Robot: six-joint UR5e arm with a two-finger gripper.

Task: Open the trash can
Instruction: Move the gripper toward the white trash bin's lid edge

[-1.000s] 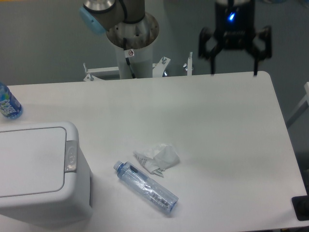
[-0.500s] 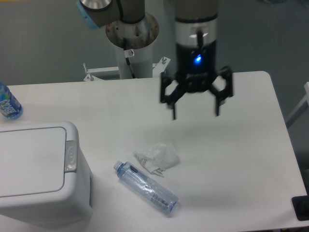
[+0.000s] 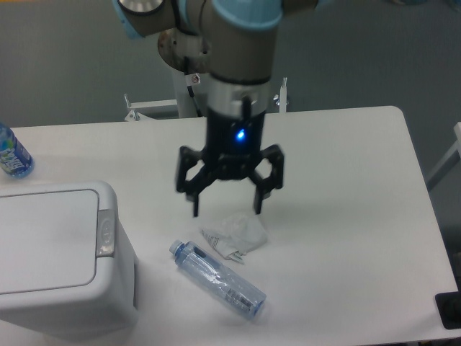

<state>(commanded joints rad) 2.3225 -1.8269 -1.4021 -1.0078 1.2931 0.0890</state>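
Note:
The trash can point(image 3: 57, 259) is a large white boxy bin at the lower left, its flat lid down and a grey push-button strip point(image 3: 105, 233) on its right rim. My gripper point(image 3: 226, 211) hangs open above the table's middle, fingers pointing down, a blue light lit on its body. It is well to the right of the bin, about level with the button strip, and holds nothing.
A crumpled white paper point(image 3: 236, 235) lies just below the gripper's fingertips. A clear plastic bottle point(image 3: 217, 280) lies on its side in front of it. Another blue-labelled bottle point(image 3: 11, 153) stands at the far left edge. The arm's base column point(image 3: 196, 79) rises behind the table.
The gripper has swept from the table's far right corner leftward and down toward the middle, staying open. It now hangs over the crumpled paper, nearer the bin.

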